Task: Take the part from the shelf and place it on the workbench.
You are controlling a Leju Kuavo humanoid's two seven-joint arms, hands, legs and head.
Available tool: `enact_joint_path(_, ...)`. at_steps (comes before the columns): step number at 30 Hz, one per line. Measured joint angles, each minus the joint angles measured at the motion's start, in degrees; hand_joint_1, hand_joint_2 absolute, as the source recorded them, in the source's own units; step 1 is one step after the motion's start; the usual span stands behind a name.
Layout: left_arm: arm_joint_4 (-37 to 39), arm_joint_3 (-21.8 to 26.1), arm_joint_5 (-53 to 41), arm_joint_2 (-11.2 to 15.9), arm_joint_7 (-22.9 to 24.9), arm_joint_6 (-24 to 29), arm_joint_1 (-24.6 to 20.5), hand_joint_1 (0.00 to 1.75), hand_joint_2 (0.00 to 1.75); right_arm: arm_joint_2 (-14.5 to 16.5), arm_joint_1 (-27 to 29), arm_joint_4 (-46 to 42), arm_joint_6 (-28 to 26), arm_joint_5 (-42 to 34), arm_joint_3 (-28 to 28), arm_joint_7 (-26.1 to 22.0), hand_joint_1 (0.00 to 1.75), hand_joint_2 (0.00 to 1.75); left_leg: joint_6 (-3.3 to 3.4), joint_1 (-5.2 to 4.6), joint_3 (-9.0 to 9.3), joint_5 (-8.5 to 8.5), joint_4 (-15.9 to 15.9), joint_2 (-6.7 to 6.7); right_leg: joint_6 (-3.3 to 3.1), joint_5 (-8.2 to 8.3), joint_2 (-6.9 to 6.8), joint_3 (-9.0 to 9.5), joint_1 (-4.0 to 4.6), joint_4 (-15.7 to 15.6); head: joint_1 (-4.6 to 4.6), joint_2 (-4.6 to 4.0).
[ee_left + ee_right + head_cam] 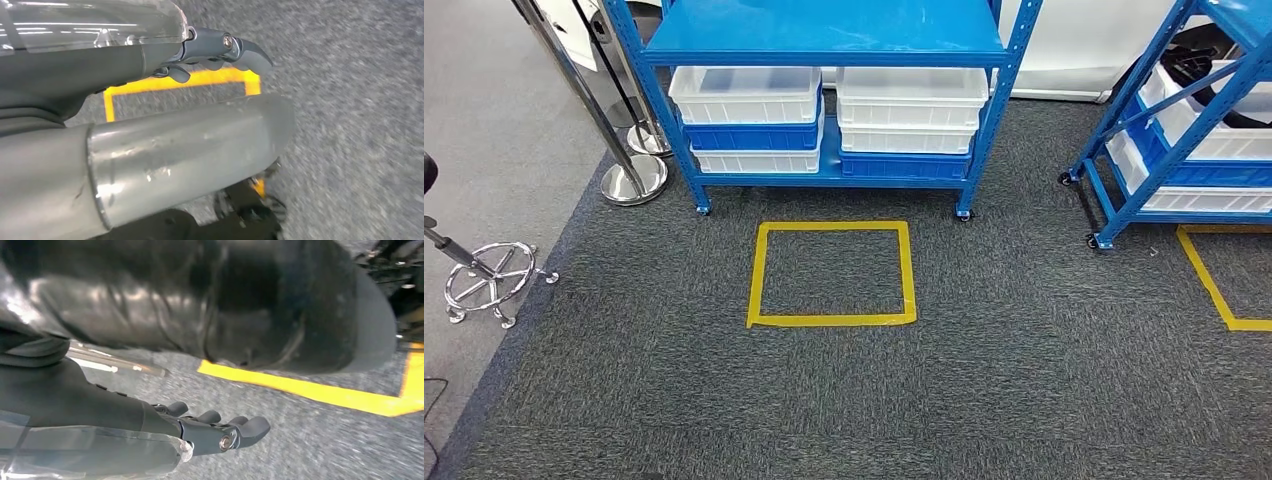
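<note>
A blue shelf (829,40) stands straight ahead. Its lower level holds stacked white bins (746,93) and blue bins (904,165); I cannot see what is inside them. A second blue shelf (1164,150) at the right carries a white bin with a dark object (1189,65) in it. My left hand (215,52) hangs over the carpet with its fingers loosely bent and nothing in them. My right hand (215,430) hangs the same way, also empty. Both hands are low and far from the shelves.
A yellow tape square (832,320) marks the dark carpet in front of the first shelf, and part of another (1214,290) lies at the right. A chrome stool base (489,280) and a stanchion base (634,180) stand at the left.
</note>
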Motion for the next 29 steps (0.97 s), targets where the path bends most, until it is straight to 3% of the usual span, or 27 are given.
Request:
enact_joint_path(2, 0.08, -1.99, 2.45, 0.21, 0.55, -0.21, 1.3, 0.0, 0.0, -0.16, -0.22, -1.08, 0.77, -1.24, 0.8, 0.34, 0.0, 0.0, -0.6, 0.21, -0.92, -1.25, 3.05, -0.03, -0.83, -0.26, -0.07, 1.28, -0.19, -0.65, -0.02, 0.0)
enact_joint_path(3, 0.39, -2.78, 3.46, 0.26, 0.81, -0.28, 2.32, 0.0, 0.0, -0.23, -0.62, -1.9, 1.07, -1.78, 1.15, 0.45, 0.0, 0.0, -0.86, 0.36, -2.69, -2.36, 6.39, -0.06, -1.09, -0.58, -0.08, 1.94, -0.21, -0.88, -0.03, 0.0)
enact_joint_path(5, 1.66, -4.07, 5.13, 0.29, 1.24, -0.35, 4.59, 0.0, 0.0, -0.46, -1.92, -3.87, 1.56, -2.67, 1.8, 0.6, 0.0, 0.0, -1.28, 0.57, -8.29, -4.47, 14.4, -0.07, -1.25, -1.71, -0.01, 3.23, -0.17, -1.02, -0.05, 0.0)
enact_joint_path(6, 2.49, -4.58, 5.8, 0.31, 1.4, -0.37, 5.8, 0.0, 0.0, -0.56, -2.67, -4.93, 1.78, -3.02, 2.1, 0.67, 0.0, 0.0, -1.38, 0.62, -10.76, -4.22, 16.88, -0.07, -1.19, -2.41, 0.04, 4.01, -0.14, -1.04, -0.06, 0.0)
enact_joint_path(7, 3.39, -5.04, 6.34, 0.32, 1.54, -0.4, 7.05, 0.0, 0.0, -0.67, -3.44, -6.03, 1.97, -3.32, 2.35, 0.71, 0.0, 0.0, -1.38, 0.64, -12.29, -2.68, 17.25, -0.07, -1.08, -3.19, 0.09, 4.92, -0.13, -1.08, -0.06, 0.0)
enact_joint_path(9, 5.31, -5.82, 7.23, 0.37, 1.7, -0.45, 9.53, 0.0, 0.0, -0.82, -4.92, -8.28, 2.2, -3.78, 2.77, 0.75, 0.0, 0.0, -0.97, 0.64, -12.31, 3.54, 11.51, -0.06, -0.77, -4.88, 0.11, 7.09, -0.09, -1.29, -0.05, 0.0)
enact_joint_path(10, 6.35, -6.23, 7.71, 0.48, 1.82, -0.46, 10.69, 0.0, 0.0, -0.87, -5.47, -9.32, 2.3, -4.03, 3.03, 0.8, 0.0, 0.0, -0.58, 0.55, -11.61, 6.08, 8.26, -0.04, -0.56, -5.75, 0.06, 8.07, -0.12, -1.51, -0.02, 0.0)
enact_joint_path(11, 7.25, -6.7, 8.27, 0.59, 1.94, -0.48, 11.66, 0.0, 0.0, -0.93, -5.98, -10.22, 2.46, -4.31, 3.29, 0.89, 0.0, 0.0, -0.13, 0.36, -10.8, 7.51, 5.63, 0.01, -0.24, -6.53, 0.06, 8.85, -0.23, -1.79, -0.02, 0.0)
enact_joint_path(12, 7.89, -7.23, 8.91, 0.77, 2.12, -0.5, 12.33, 0.0, 0.0, -0.98, -6.36, -10.88, 2.69, -4.66, 3.57, 1.01, 0.0, 0.0, 0.34, 0.05, -10.11, 7.81, 4.25, 0.02, 0.15, -7.13, 0.04, 9.56, -0.47, -2.25, 0.01, 0.0)
enact_joint_path(14, 7.95, -8.18, 10.34, 1.09, 2.4, -0.57, 12.56, 0.0, 0.0, -1.06, -6.64, -11.39, 3.24, -5.47, 4.13, 1.3, 0.0, 0.0, 1.33, -0.63, -8.51, 6.39, 3.35, -0.07, 1.07, -6.75, -0.12, 10.62, -0.85, -2.4, -0.02, 0.0)
enact_joint_path(16, 6.58, -8.91, 11.39, 1.35, 2.47, -0.67, 11.39, 0.0, 0.0, -1.07, -5.96, -10.88, 3.58, -6.0, 4.61, 1.57, 0.0, 0.0, 2.22, -0.67, -5.71, 5.42, 1.23, -0.38, 1.65, -3.2, -0.12, 8.66, -0.91, 3.22, -0.02, 0.0)
enact_joint_path(17, 5.74, -9.18, 11.66, 1.45, 2.46, -0.71, 10.38, 0.0, 0.0, -1.07, -5.3, -10.21, 3.71, -6.15, 4.79, 1.68, 0.0, 0.0, 2.56, -0.5, -3.99, 4.93, 0.05, -0.55, 1.82, -1.32, -0.01, 6.0, -0.92, 7.81, -0.01, 0.01)
enact_joint_path(18, 4.83, -9.42, 11.87, 1.5, 2.46, -0.74, 9.26, 0.0, 0.0, -1.07, -4.41, -9.32, 3.81, -6.27, 4.91, 1.76, 0.0, 0.0, 2.75, -0.32, -2.23, 4.37, -1.05, -0.63, 1.85, -0.59, 0.11, 2.69, -0.93, 12.36, -0.01, 0.01)
enact_joint_path(19, 3.92, -9.64, 12.0, 1.54, 2.45, -0.78, 8.15, 0.0, 0.0, -1.08, -3.37, -8.26, 3.89, -6.38, 4.98, 1.81, 0.0, 0.0, 2.88, -0.25, -0.59, 3.68, -1.79, -0.71, 1.86, -1.5, 0.16, -0.48, -0.93, 15.35, -0.01, 0.01)
enact_joint_path(20, 2.82, -9.85, 12.1, 1.55, 2.47, -0.83, 6.97, 0.0, 0.0, -1.14, -2.19, -7.12, 3.95, -6.46, 5.02, 1.84, 0.0, 0.0, 2.87, -0.2, 1.08, 2.87, -2.35, -0.74, 1.93, -3.97, 0.15, -3.38, -0.93, 16.83, -0.01, 0.01)
enact_joint_path(22, 0.4, -10.28, 12.28, 1.54, 2.5, -0.92, 4.81, 0.0, 0.0, -1.35, 0.38, -4.7, 3.95, -6.53, 5.02, 1.89, 0.0, 0.0, 2.55, -0.11, 4.29, 0.92, -3.0, -0.83, 2.16, -9.62, 0.13, -7.59, -0.88, 16.01, 0.0, 0.0)
enact_joint_path(23, -0.85, -10.47, 12.36, 1.54, 2.51, -0.95, 3.85, 0.0, 0.0, -1.49, 1.64, -3.51, 3.94, -6.55, 5.02, 1.89, 0.0, 0.0, 2.34, -0.04, 5.83, -0.19, -3.12, -0.83, 2.31, -10.89, 0.11, -8.98, -0.82, 14.18, 0.01, 0.0)
enact_joint_path(24, -2.03, -10.61, 12.42, 1.54, 2.52, -0.96, 3.03, 0.0, 0.0, -1.59, 2.8, -2.36, 3.94, -6.57, 5.03, 1.9, 0.0, 0.0, 2.14, 0.02, 7.28, -1.35, -3.17, -0.81, 2.31, -9.79, 0.06, -9.89, -0.75, 11.62, 0.01, 0.0)
enact_joint_path(25, -3.1, -10.7, 12.46, 1.55, 2.52, -0.97, 2.39, 0.0, 0.0, -1.66, 3.94, -1.21, 3.94, -6.59, 5.03, 1.92, 0.0, 0.0, 1.95, 0.07, 8.55, -2.51, -3.18, -0.75, 2.11, -5.67, -0.06, -10.55, -0.66, 8.63, 0.03, 0.0)
enact_joint_path(27, -4.5, -10.79, 12.52, 1.56, 2.53, -0.97, 1.64, 0.0, 0.0, -1.79, 4.98, 0.56, 3.96, -6.62, 5.07, 2.03, 0.0, 0.0, 1.32, 0.14, 10.39, -4.75, -3.09, -0.87, 1.35, 4.86, -0.3, -10.66, -0.55, 4.2, 0.02, 0.0)
enact_joint_path(28, -4.42, -10.8, 12.55, 1.57, 2.51, -0.97, 1.68, 0.0, 0.0, -1.84, 4.86, 0.52, 3.98, -6.63, 5.11, 2.11, 0.0, 0.0, 0.92, 0.2, 11.13, -5.53, -3.32, -0.91, 0.78, 8.38, -0.41, -10.45, -0.46, 3.35, 0.02, 0.0)
enact_joint_path(29, -4.37, -10.81, 12.57, 1.58, 2.51, -0.97, 1.69, 0.0, 0.0, -1.87, 4.6, 0.5, 3.99, -6.63, 5.14, 2.15, 0.0, 0.0, 0.67, 0.23, 11.46, -5.97, -3.36, -1.01, 0.51, 9.58, -0.44, -10.19, -0.45, 3.2, 0.0, 0.0)
